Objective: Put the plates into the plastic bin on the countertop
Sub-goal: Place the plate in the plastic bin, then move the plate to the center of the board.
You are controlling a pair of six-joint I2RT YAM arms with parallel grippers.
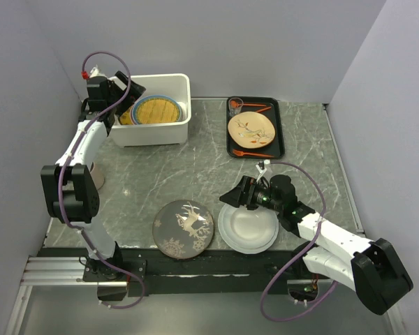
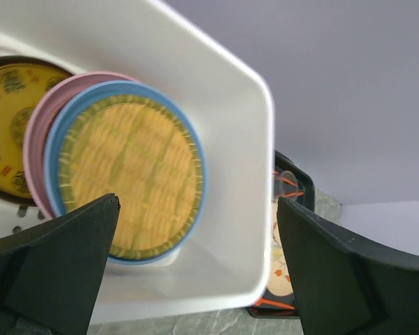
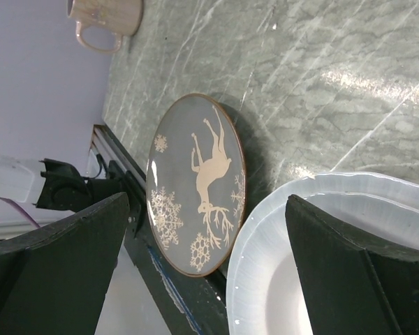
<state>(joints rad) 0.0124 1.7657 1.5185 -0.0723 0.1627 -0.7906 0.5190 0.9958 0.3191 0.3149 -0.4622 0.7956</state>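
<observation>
While my left end effector [image 1: 124, 92] hangs over the left end of the white bin [image 1: 153, 130] at the far left of the bench [image 1: 160, 174], its jaws stand wide apart and hold nothing. From my left wrist I see my left end effector [image 2: 197, 206] open above the bin [image 2: 244, 139], both fingers clear of its contents. Inside lie overlapping plates: a yellow-green plate [image 2: 129, 178] on top of a blue plate [image 2: 193, 143], a pink plate [image 2: 36, 139] under that, and a brown plate with gold patterns [image 2: 3, 125] further to the side.

My right end effector [image 1: 232, 195] sits low over the near part of the bench, at the far left rim of the white plate [image 1: 248, 227]. Its jaws are also spread wide and empty. Through my right wrist camera, my right end effector [image 3: 206, 204] frames the dark plate with the white deer [image 3: 195, 181] and the white plate [image 3: 335, 251]. Those two lie flat on the bench just beside each other; I cannot tell whether their rims touch. The deer plate [image 1: 184, 229] is the left one of the pair.

A black tray [image 1: 280, 132] at the far right carries a peach flower-painted plate [image 1: 251, 128] with orange cutlery [image 1: 255, 152]. A beige mug [image 3: 105, 17] stands at the left edge of the bench.
</observation>
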